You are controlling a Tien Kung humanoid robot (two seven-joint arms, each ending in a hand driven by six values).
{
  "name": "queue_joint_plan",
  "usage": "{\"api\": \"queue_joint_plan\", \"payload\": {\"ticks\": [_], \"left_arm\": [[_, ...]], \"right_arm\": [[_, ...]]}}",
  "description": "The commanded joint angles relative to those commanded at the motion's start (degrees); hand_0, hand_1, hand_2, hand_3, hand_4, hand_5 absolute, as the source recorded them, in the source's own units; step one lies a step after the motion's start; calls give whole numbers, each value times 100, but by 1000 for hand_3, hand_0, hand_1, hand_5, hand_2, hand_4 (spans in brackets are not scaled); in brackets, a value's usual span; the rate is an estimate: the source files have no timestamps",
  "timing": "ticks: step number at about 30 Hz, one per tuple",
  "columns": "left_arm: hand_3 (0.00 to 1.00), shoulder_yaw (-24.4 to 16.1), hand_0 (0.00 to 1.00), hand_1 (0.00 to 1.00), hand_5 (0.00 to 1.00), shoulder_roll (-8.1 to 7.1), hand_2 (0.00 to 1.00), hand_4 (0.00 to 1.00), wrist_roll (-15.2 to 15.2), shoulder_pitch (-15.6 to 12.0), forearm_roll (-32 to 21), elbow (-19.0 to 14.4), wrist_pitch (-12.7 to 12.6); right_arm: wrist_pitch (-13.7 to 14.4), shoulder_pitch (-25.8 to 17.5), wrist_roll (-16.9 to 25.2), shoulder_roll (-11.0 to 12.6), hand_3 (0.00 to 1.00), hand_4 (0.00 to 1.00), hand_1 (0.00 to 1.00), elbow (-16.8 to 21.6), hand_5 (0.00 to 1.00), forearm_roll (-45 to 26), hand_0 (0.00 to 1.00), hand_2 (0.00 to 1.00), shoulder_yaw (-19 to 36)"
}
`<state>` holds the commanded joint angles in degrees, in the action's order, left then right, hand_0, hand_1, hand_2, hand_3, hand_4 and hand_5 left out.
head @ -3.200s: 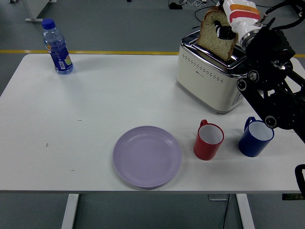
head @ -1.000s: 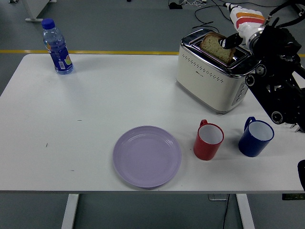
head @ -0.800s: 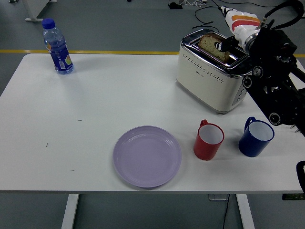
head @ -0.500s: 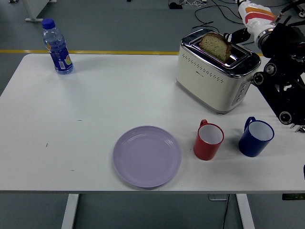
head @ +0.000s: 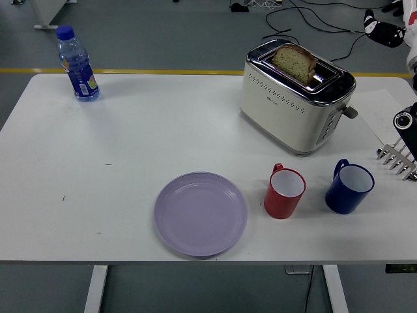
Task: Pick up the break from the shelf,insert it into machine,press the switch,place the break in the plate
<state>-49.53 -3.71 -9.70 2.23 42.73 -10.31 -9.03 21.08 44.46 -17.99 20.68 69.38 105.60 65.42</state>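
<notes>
You'll find no legible writing on the blue-labelled water bottle (head: 77, 63) or cream toaster (head: 296, 104), whose slot holds the brown bread slice (head: 294, 63), on the white tabletop (head: 130, 143) over grey flooring, while the right hand (head: 384, 32) at the top-right corner shows too little to tell its state.

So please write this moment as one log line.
bread: in toaster slot | right hand: off it | plate: bare

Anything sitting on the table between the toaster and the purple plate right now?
No. In the head view the white tabletop between the toaster and the purple plate is bare. The red mug stands off to the plate's right, in front of the toaster.
</notes>
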Motion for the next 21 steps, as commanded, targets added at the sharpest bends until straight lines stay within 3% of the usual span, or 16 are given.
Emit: {"api": "queue_joint_plan", "payload": {"ticks": [1, 14, 21], "left_arm": [[682, -13, 683, 609, 998, 4, 661, 429, -1, 1, 13, 0, 0], [683, -94, 682, 610, 998, 18, 661, 426, 4, -8, 93, 0, 15], [683, -57, 682, 610, 998, 17, 661, 425, 11, -10, 63, 0, 17]], "right_arm": [[14, -136, 33, 57, 734, 390, 199, 71, 2, 5, 224, 309, 37], [-309, -1275, -7, 350, 702, 398, 167, 373, 2, 16, 202, 269, 334], [-400, -1698, 4, 365, 687, 400, 162, 395, 2, -23, 202, 265, 310]]}}
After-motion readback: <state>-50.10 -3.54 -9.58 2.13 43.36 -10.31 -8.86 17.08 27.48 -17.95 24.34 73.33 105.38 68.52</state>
